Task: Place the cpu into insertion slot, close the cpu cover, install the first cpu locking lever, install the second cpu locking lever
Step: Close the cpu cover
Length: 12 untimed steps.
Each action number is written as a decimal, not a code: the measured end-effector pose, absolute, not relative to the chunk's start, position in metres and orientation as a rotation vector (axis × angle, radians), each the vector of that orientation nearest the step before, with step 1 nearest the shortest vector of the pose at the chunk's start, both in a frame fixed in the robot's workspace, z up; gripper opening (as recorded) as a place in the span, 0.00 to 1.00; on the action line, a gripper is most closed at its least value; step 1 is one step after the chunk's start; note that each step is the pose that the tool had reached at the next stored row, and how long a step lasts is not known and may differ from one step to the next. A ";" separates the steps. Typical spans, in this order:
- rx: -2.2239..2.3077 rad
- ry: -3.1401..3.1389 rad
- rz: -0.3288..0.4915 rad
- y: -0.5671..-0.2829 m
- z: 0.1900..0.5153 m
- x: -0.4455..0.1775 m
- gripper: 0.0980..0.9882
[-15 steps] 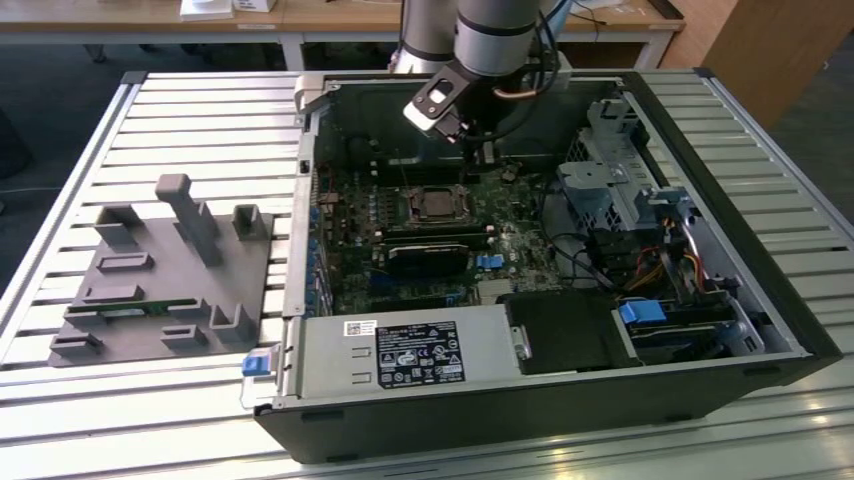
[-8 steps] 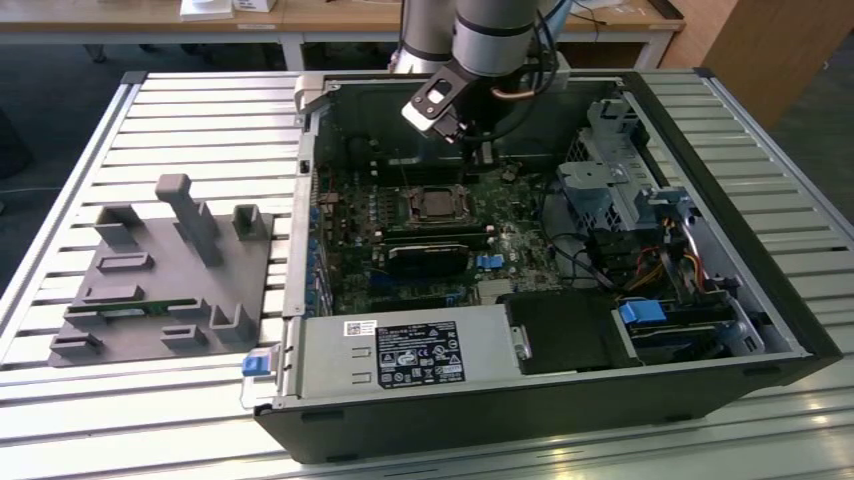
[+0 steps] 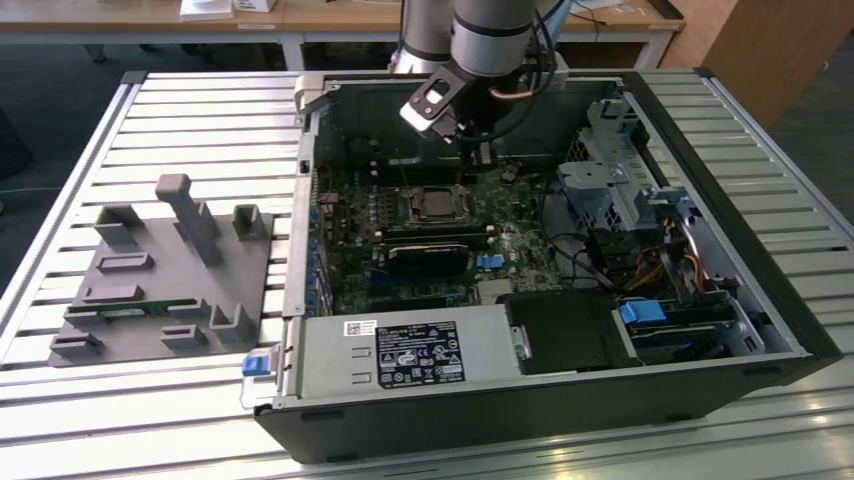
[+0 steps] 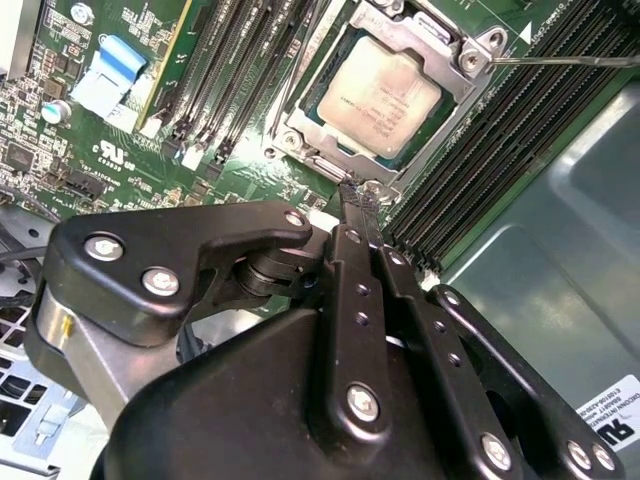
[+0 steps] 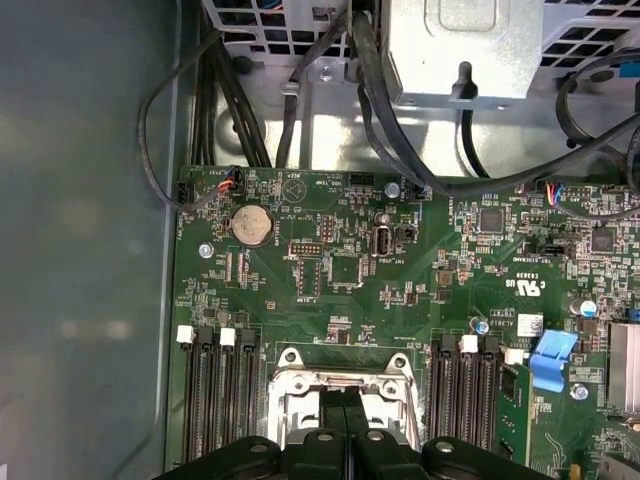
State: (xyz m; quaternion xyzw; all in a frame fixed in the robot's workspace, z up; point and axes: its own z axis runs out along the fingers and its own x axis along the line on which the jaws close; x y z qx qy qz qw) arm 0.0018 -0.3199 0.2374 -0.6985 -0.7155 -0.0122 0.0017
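Note:
The cpu [image 4: 378,97] lies flat in the insertion slot [image 4: 292,140], its silvery top showing through the cut-out of the cpu cover [image 4: 455,50], which lies down over it. A thin metal locking lever [image 4: 565,60] runs out from one corner of the socket. My gripper [image 4: 360,192] is shut with nothing between its fingers, and its tip is right at the socket's edge, at or just above the rim. In the exterior view the gripper [image 3: 477,158] hangs inside the open case just behind the socket [image 3: 434,203]. In the first wrist view the fingers [image 5: 345,425] overlap the cover [image 5: 345,380].
Long black memory slots [image 4: 225,60] flank the socket. A black finned card [image 3: 427,258], a power supply [image 3: 400,355], a drive cage [image 3: 607,190] and cables [image 5: 370,90] crowd the case. A grey fixture [image 3: 160,270] stands on the slatted table at the exterior view's left.

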 end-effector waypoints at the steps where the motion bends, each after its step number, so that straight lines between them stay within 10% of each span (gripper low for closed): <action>1: -2.192 -2.245 -0.038 -0.320 0.237 0.002 0.01; 12: -2.192 -2.245 -0.038 -0.320 0.237 -0.001 0.01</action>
